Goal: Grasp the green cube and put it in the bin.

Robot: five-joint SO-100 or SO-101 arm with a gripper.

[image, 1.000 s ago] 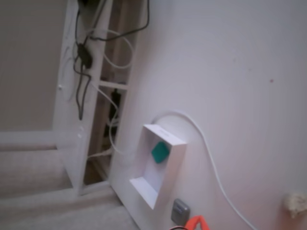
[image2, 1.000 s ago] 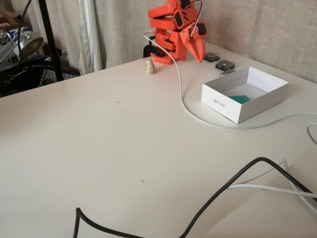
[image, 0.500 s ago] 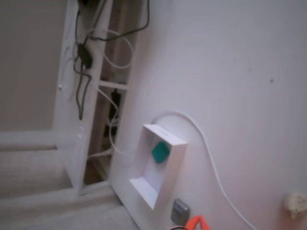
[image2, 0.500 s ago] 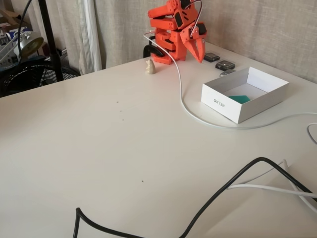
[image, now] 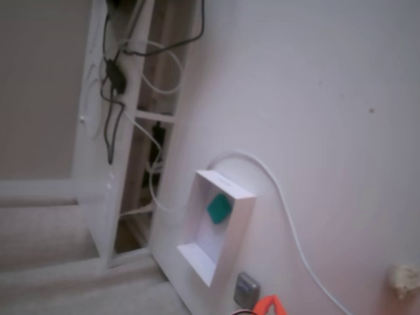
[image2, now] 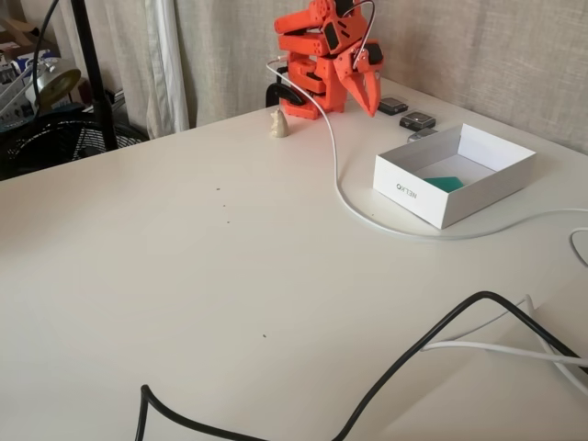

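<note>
Nothing moved since earlier, green cube (image2: pixel 447 183) inside bin (image2: pixel 411 186), folded arm's jaws closed, empty.

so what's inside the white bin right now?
The green cube lies on the floor of the bin; its near wall hides part of the cube and floor in a fixed view.

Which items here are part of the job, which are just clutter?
Job:
- cube, already lying inside the bin
- bin
- gripper, folded back by the arm's base, holding nothing

Clutter:
- white cable curving round the bin
- black cable
- small grey blocks behind the bin
- small beige lump
</note>
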